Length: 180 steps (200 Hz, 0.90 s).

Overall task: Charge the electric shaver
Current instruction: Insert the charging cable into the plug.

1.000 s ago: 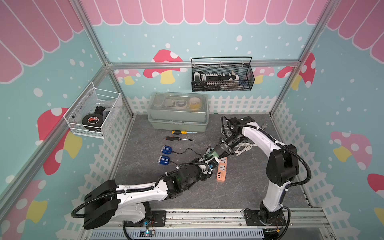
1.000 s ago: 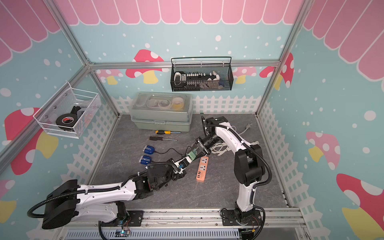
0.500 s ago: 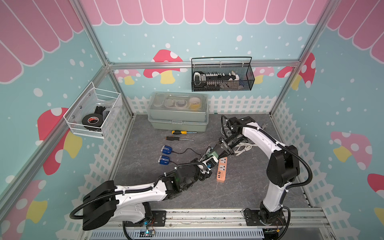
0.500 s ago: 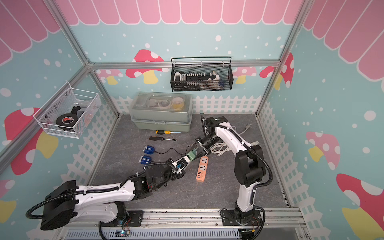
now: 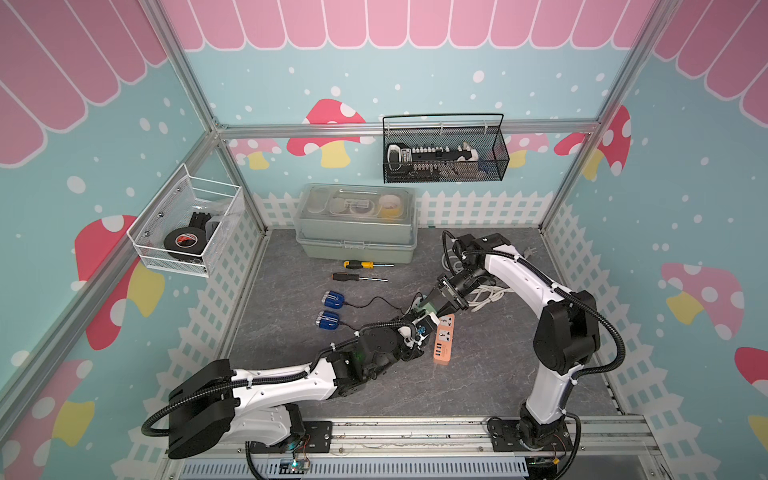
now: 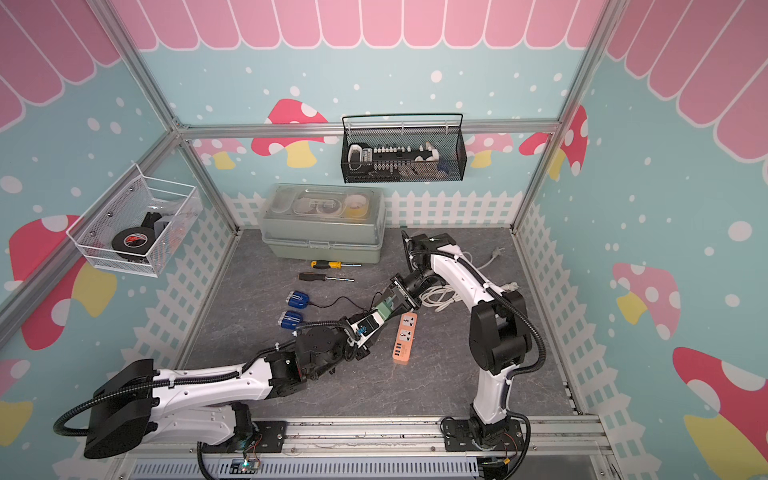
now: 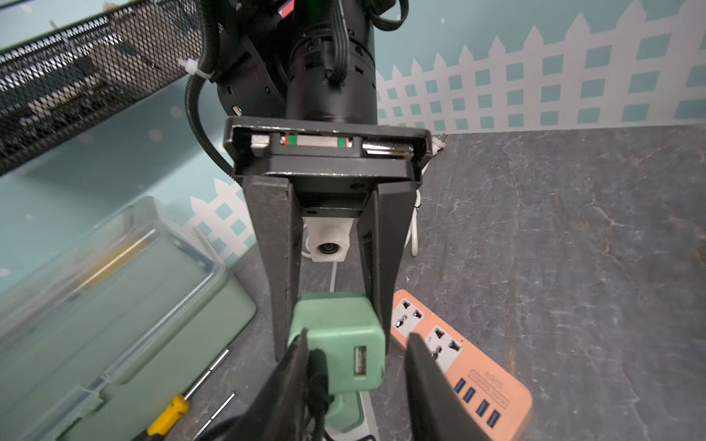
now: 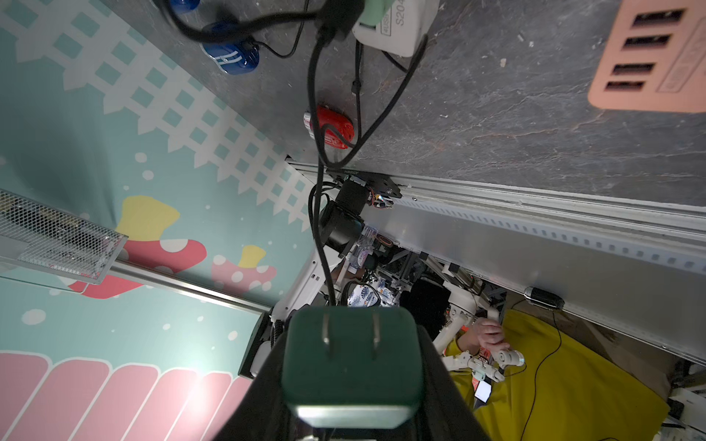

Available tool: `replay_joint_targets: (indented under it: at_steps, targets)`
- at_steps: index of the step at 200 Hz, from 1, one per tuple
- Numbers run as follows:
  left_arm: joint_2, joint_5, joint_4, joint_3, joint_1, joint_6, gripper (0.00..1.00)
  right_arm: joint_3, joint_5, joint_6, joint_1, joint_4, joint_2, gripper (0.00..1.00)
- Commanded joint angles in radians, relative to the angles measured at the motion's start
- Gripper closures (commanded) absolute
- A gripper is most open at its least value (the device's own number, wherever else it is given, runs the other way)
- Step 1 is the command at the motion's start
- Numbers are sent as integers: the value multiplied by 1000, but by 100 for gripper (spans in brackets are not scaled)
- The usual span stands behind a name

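Shaver cable sat plugged into green adapter, clamped by right gripper; left gripper stood open around it. Left to do: adapter into orange power strip.

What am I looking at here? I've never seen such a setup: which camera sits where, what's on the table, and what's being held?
Two white robot arms with pincer grippers work over a grey table. Two pictures look down from overhead; the other two come from a camera on each arm's wrist. The right gripper clamps a green plug adapter with a black cable plugged into it. The left gripper stands open around that plug. On the table lie an orange power strip, two small blue devices, two screwdrivers, a white cord bundle and a green toolbox.
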Motion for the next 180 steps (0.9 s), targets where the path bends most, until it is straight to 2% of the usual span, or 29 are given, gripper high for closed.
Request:
replay_joint_targets:
  at_steps: [1,25,40,55,69,83,95,123,138,160,173,180]
  targets:
    - [-3,48,-140,18,-4,-42,47,-17,-198,62,25,3,-74,100]
    - [-42,10,-147,15,-4,-69,22,-19,-196,66,24,5,-68,100]
    - [-67,-12,-168,24,-4,-86,19,-26,-193,78,20,19,-66,100]
    - [-90,-15,-200,37,-5,-119,9,-32,-188,101,13,47,-65,100]
    - [-118,-77,-213,31,-5,-174,2,-32,-177,129,3,92,-63,100]
    - [-148,-119,-244,32,-5,-236,1,-50,-171,246,-5,211,-73,100]
    - [-172,-159,-293,50,-2,-310,1,-90,-173,394,-10,386,-93,100]
    - [-233,-228,-416,87,4,-542,1,-195,-122,720,-28,729,-148,100]
    - [-255,-236,-536,135,39,-751,1,-272,-49,914,-28,955,-181,100]
    - [-284,-91,-616,158,144,-1077,3,-345,62,1112,-28,1194,-201,100]
    - [-297,29,-545,111,210,-1257,7,-358,124,1176,-25,1280,-197,100]
    - [-297,73,-483,77,243,-1344,14,-369,152,1220,-24,1338,-197,100]
